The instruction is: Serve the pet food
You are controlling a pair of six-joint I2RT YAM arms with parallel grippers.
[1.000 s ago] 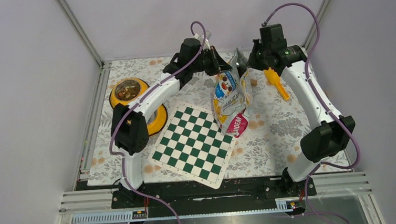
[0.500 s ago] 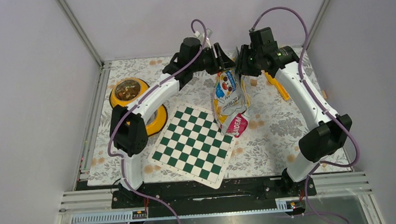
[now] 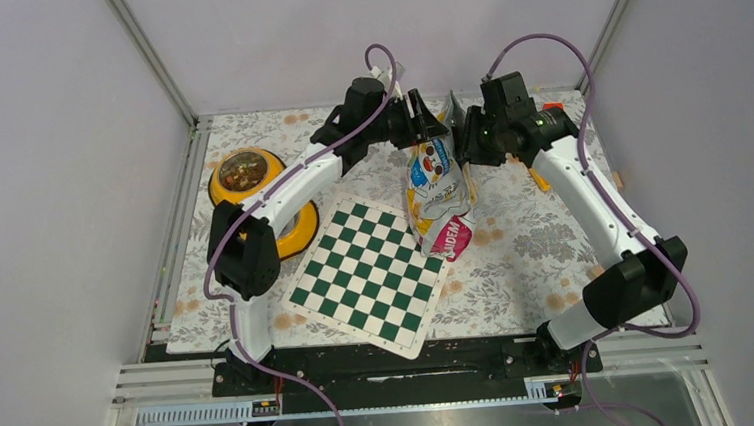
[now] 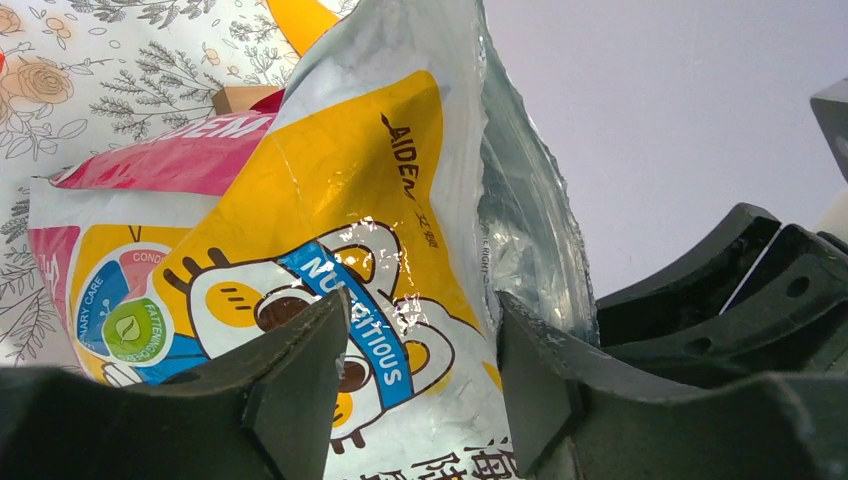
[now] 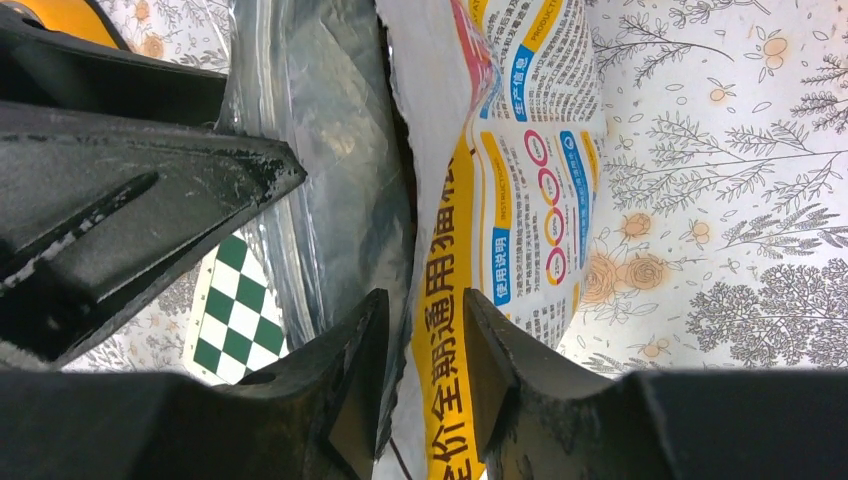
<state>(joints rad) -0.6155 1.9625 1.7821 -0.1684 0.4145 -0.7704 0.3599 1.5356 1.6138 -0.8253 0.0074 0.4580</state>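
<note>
The pet food bag (image 3: 437, 181), yellow, pink and white with a cartoon face, stands slumped at the middle back of the table, its torn foil top up. Brown kibble, the pet food (image 3: 242, 168), fills a yellow bowl (image 3: 219, 186) at the left. My left gripper (image 3: 429, 126) is at the bag's top from the left; in the left wrist view its jaws (image 4: 420, 335) are open with the bag's front (image 4: 330, 190) showing between them. My right gripper (image 3: 464, 139) is at the top from the right, open (image 5: 424, 325), straddling the bag's edge (image 5: 520, 150) without pinching it.
A green and white chessboard (image 3: 369, 276) lies in front of the bag. A second yellow bowl (image 3: 302, 230) sits partly under the left arm. A yellow scoop (image 3: 542, 178) lies behind the right arm, and a tan block (image 4: 245, 97) beyond the bag. Walls enclose the table.
Both grippers were shut on the bag's top a second ago and have since opened and let it go. The right arm has shifted toward the front, closer to the bag.
</note>
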